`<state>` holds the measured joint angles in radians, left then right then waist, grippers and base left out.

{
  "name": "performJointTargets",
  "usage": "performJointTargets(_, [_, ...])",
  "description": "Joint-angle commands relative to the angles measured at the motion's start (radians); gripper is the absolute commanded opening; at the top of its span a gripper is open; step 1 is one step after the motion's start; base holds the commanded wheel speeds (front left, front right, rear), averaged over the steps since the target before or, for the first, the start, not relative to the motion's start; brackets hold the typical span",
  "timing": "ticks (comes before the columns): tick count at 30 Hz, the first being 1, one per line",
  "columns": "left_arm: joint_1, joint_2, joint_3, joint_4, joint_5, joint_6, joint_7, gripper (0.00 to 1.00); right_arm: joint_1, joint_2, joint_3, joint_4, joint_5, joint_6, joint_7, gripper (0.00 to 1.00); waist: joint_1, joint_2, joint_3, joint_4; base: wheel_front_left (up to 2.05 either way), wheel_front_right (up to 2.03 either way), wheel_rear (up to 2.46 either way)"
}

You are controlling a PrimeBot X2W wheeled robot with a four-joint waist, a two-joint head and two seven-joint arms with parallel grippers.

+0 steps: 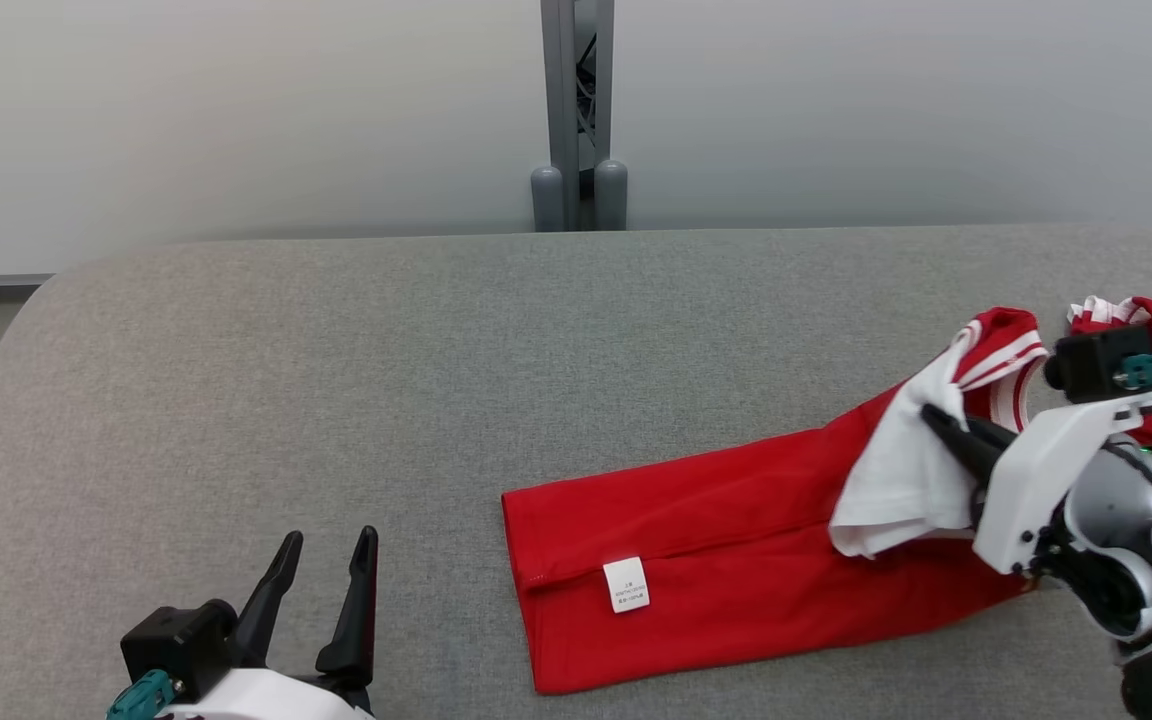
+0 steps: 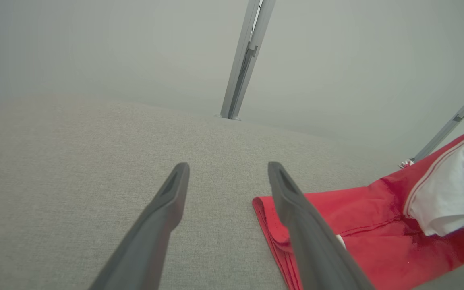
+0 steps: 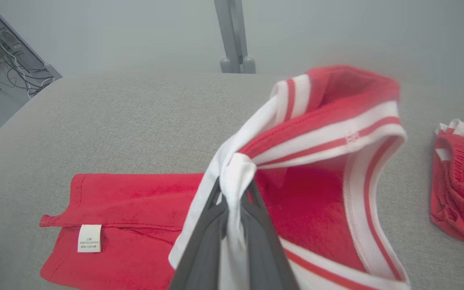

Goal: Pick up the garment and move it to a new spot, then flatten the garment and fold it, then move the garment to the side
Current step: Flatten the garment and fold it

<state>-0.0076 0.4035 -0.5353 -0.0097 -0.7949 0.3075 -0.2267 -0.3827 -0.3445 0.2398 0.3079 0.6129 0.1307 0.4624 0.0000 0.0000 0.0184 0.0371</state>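
1. Head view: the left pincer [image 1: 329,537] sits low above the grey woven fabric surface [image 1: 236,380]. Its two long dark fingers are spread wide with nothing between them.
2. Ahead of that pincer and off to its right lies the red cloth garment with white striped trim [image 1: 736,560]. Its long body is flat on the surface, well apart from the fingers. A small white rectangular care label [image 1: 626,584] sits near the hem end closest to the left pincer.
3. The right pincer [image 1: 939,418] is pinching a white part of the garment at the end farthest from the left pincer. The cloth there is raised off the surface and hangs in a fold below the fingers.
4. Right wrist view: the right pincer [image 3: 234,197] has its fingers pressed together on a bunched white strip. The red-and-white striped band loops up beyond the fingertips and to their right. The flat red body stretches away to their left, with the care label [image 3: 89,238] on it.
5. Farther to the right of that pincer, a crumpled second red cloth with white edging [image 3: 461,193] lies on the surface, apart from the held garment.
6. Left wrist view: the left pincer [image 2: 228,169] is open over bare surface. The garment's hem edge lies beside its right finger and is partly hidden by it.
7. Straight beyond both pincers, a grey metal post [image 1: 576,110] stands past the far edge of the surface.
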Motion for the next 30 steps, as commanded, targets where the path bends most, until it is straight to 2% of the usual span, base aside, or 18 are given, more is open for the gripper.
performJointTargets(1, [0.001,0.004,0.003,0.001,-0.004,-0.004,-0.005,1.00,0.014,0.009,0.019,-0.040,0.003,0.000,0.014,0.00,0.0000,0.0000,0.001,0.006,0.00,0.00,0.00])
performJointTargets(6, [-0.007,0.001,0.006,0.005,-0.003,-0.010,-0.010,1.00,0.020,0.050,0.082,-0.108,-0.015,0.000,0.052,0.00,0.0000,0.0000,0.004,0.026,0.00,0.00,0.00])
performJointTargets(12, [-0.018,-0.002,0.004,0.006,0.000,-0.014,-0.011,1.00,-0.005,0.115,0.147,-0.096,-0.044,0.000,0.072,0.00,0.0000,0.0000,0.004,0.047,0.00,0.00,0.00])
performJointTargets(19, [-0.039,-0.016,-0.009,0.010,0.005,-0.024,-0.010,1.00,-0.062,0.218,0.240,0.029,-0.069,0.000,0.065,0.00,0.0000,0.0000,0.005,0.088,0.00,0.00,0.00])
performJointTargets(21, [-0.049,-0.025,-0.016,0.014,0.007,-0.027,-0.010,1.00,-0.097,0.249,0.271,0.101,-0.076,0.000,0.057,0.00,0.0000,0.0000,0.008,0.107,0.00,0.00,0.00])
performJointTargets(30, [-0.077,-0.060,-0.044,0.042,0.012,-0.051,-0.013,1.00,-0.196,0.290,0.343,0.330,-0.073,0.000,0.034,0.00,0.0000,0.0000,0.014,0.174,0.00,0.00,0.00])
